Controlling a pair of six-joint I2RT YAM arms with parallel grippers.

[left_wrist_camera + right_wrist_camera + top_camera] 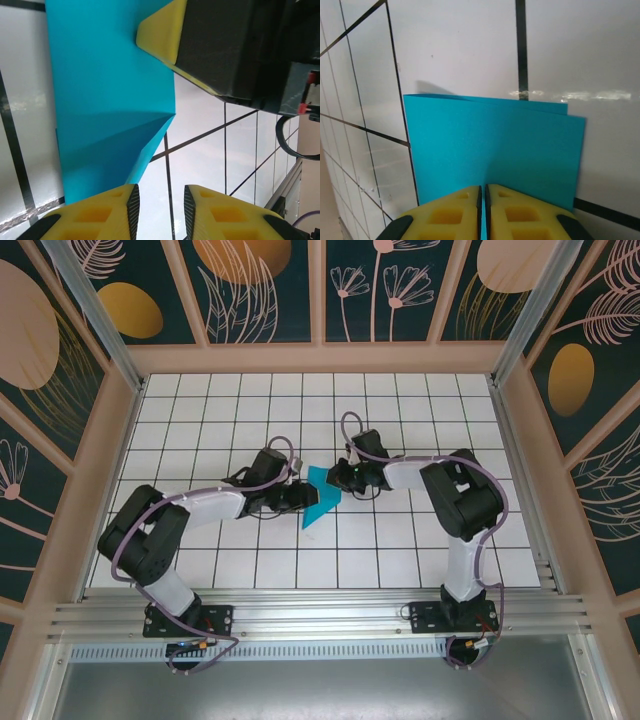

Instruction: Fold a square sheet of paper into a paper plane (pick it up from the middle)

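The square sheet of paper (322, 503) is a teal folded shape lying on the white grid table (400, 550) between the two arms. In the right wrist view the paper (495, 145) lies folded on the table, two layers showing at its top, and my right gripper (483, 192) is shut on its near edge. My right gripper (336, 478) reaches it from the right. In the left wrist view my left gripper (160, 200) has its jaws apart over bare table, and the creased paper (110, 90) lies just left of the gap. My left gripper (303, 497) sits at the paper's left side.
A yellow finger of the right gripper (161, 35) and its black body fill the top of the left wrist view, close to my left fingers. Wooden walls (110, 440) and aluminium rails (300, 615) bound the table. Open tiles lie behind and in front of the arms.
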